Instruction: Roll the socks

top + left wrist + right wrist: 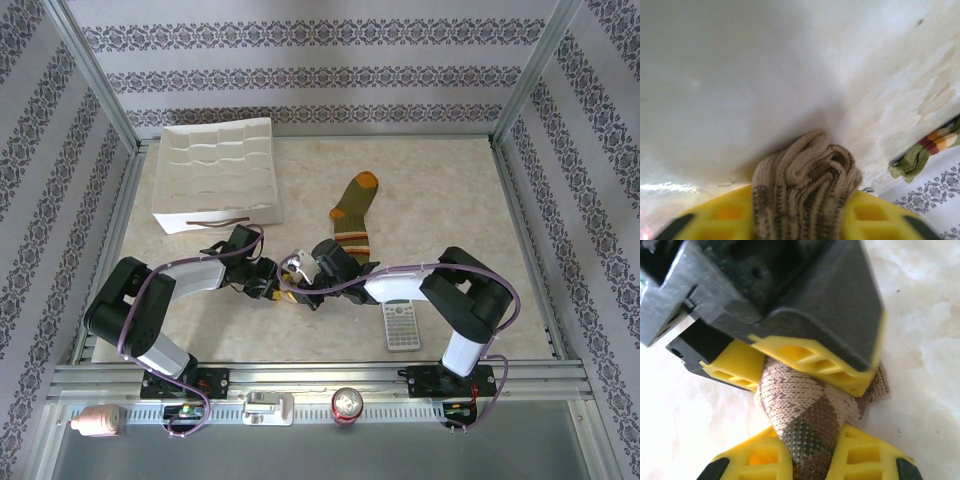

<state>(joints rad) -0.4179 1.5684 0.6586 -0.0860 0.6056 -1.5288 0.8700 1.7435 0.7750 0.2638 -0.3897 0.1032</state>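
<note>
Though near argyle sock [807,412], calculator [402,324] apart.

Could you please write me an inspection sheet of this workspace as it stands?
Surface: pale marbled table, no spills seen.
Job's things: argyle sock bunched between both claws; olive sock lying flat beyond them.
Clutter: white divider tray and calculator on the table; drink can on the front rail.
Claws: left claw closing on the argyle sock, right claw shut on it.
Cables: lilac cable looped along each arm.
Surroundings: patterned walls, metal frame.
</note>
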